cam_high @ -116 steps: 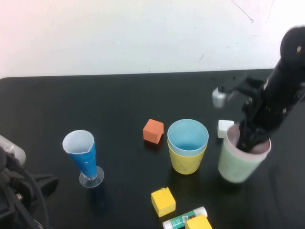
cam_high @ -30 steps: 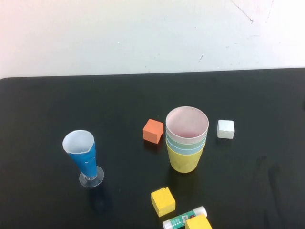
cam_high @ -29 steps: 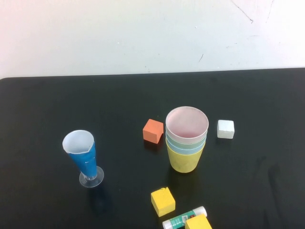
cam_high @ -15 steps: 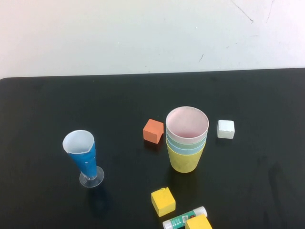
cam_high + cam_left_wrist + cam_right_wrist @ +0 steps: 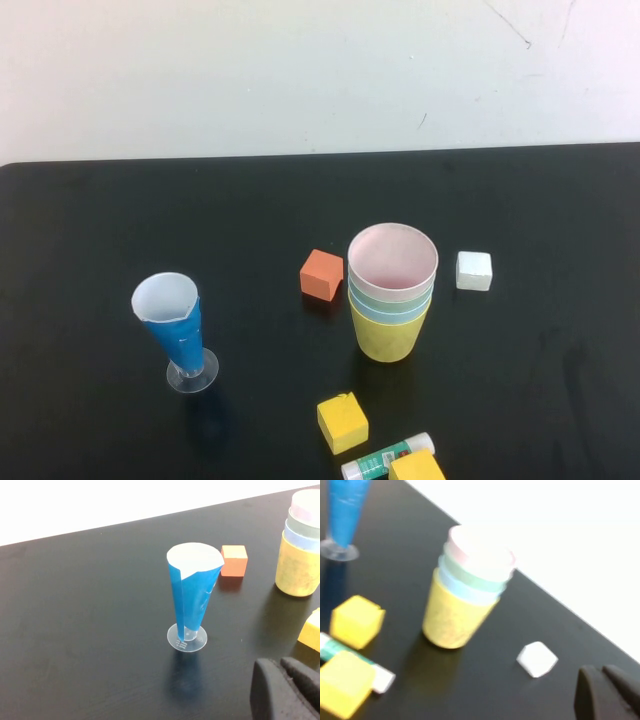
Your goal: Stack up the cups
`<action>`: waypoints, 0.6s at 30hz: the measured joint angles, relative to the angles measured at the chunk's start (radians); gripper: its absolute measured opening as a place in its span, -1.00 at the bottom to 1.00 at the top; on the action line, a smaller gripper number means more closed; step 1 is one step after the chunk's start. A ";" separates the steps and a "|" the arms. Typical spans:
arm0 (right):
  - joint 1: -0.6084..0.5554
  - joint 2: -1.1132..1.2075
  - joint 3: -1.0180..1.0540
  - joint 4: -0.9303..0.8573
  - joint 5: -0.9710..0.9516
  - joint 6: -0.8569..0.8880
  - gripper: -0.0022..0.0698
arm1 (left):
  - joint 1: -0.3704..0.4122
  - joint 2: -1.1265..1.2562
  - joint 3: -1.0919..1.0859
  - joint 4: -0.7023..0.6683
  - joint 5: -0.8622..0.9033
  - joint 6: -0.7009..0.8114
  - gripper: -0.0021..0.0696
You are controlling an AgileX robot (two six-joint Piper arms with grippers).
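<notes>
- High view shows four cups nested in one upright stack at the middle of the black desk (image 5: pixel 90 220): yellow cup (image 5: pixel 388 335) at the bottom, blue cup (image 5: pixel 392 311) and green cup (image 5: pixel 392 297) above it, pink cup (image 5: pixel 393 262) on top.
- An orange block (image 5: pixel 322 274) sits just beside the stack on its left; a white block (image 5: pixel 474 270) lies near its right.
- A narrow blue glass (image 5: pixel 176 325) with a clear foot stands upright, well apart to the left.
- Near the front edge, a yellow block (image 5: pixel 342 422) lies beside a glue stick (image 5: pixel 385 457), with a second yellow block (image 5: pixel 417 468) touching the stick.
- Neither arm appears over the desk from above.
- Left wrist view catches the left claw (image 5: pixel 285 687) as a dark tip high above the desk, well away from the glass; I cannot tell how its jaws stand.
- Right wrist view shows the right claw (image 5: pixel 604 692) as a dark tip nearer the camera than the white block, holding nothing visible; its opening cannot be told.
</notes>
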 joint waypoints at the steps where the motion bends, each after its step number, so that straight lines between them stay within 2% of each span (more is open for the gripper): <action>1: 0.000 -0.005 0.002 0.000 0.016 0.000 -0.94 | 0.000 0.000 0.000 0.000 0.000 0.000 -0.94; 5: 0.000 -0.075 0.022 -0.028 0.031 0.009 -0.94 | 0.000 0.000 0.000 0.000 0.000 0.000 -0.94; 7: -0.014 -0.129 0.037 -0.138 0.029 0.092 -0.94 | 0.000 0.000 0.000 0.000 0.000 0.000 -0.94; 14: -0.243 -0.374 0.132 -0.830 0.156 0.924 -0.94 | 0.000 0.000 0.000 0.000 0.002 0.002 -0.94; 16: -0.311 -0.432 0.167 -0.928 0.181 1.040 -0.94 | 0.000 0.000 0.000 0.000 0.002 0.002 -0.94; 18: -0.373 -0.467 0.195 -0.964 0.189 1.085 -0.94 | 0.000 0.000 0.000 0.000 0.002 0.002 -0.94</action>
